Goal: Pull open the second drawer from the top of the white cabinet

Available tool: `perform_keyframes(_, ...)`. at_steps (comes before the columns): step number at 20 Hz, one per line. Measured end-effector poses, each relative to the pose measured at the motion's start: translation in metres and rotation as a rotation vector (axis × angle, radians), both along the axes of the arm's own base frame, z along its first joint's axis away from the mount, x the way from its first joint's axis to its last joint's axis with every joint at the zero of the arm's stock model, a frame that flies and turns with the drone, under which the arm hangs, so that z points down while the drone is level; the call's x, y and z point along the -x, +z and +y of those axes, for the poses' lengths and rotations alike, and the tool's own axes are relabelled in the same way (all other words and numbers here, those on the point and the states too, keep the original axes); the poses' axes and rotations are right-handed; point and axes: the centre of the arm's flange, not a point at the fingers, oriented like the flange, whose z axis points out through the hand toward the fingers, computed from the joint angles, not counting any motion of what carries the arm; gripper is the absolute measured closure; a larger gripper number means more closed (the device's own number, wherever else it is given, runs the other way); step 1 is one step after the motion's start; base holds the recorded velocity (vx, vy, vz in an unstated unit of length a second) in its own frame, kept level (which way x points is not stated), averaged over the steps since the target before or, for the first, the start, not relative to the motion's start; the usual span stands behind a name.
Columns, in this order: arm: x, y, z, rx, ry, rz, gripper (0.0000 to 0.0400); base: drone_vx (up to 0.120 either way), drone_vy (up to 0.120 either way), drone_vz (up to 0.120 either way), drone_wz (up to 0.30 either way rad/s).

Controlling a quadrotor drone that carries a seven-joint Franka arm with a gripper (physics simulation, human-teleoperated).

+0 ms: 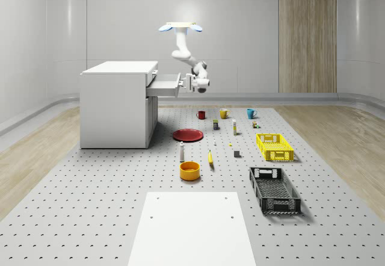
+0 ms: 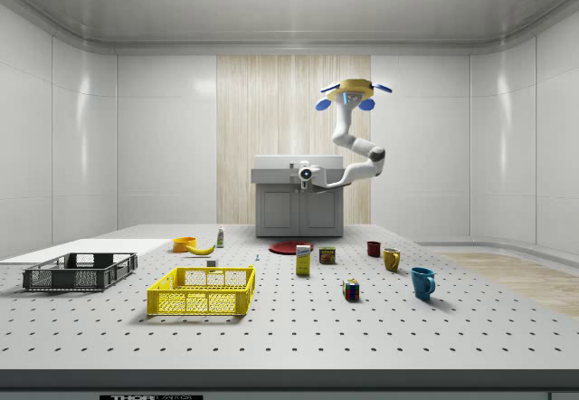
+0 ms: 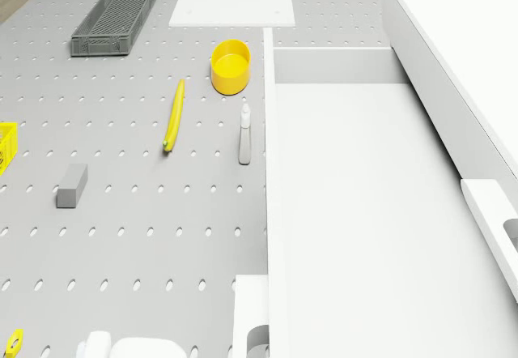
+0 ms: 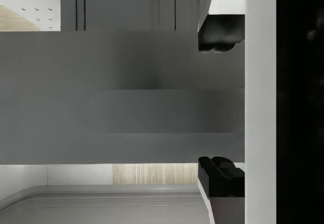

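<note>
Drawer [image 1: 163, 86] pulled out — fingers [image 4: 221, 176] straddle its handle [image 4: 167, 117], not clamped; drone [image 1: 178, 27] hovers beside cabinet [image 1: 114, 103].

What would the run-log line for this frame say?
drone: hovering beside white cabinet | gripper: at drawer front | drawer: pulled out | fingers: straddle the handle

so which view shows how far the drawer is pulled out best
The whole-scene view: the drawer juts sideways from the white cabinet. The drone view looks into it; the side view faces its front.
</note>
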Motion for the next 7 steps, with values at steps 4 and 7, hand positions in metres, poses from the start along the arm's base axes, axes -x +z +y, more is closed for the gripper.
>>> perform_keyframes(4, 0.0004, 0.0005, -0.0006, -0.001, 0.002, -0.004, 0.0100, 0.000, 0.090, 0.000, 0.000)
perform_keyframes(7, 0.0004, 0.0006, -0.0008, -0.001, 0.003, -0.005, 0.0100, 0.000, 0.000, 0.000, 0.000)
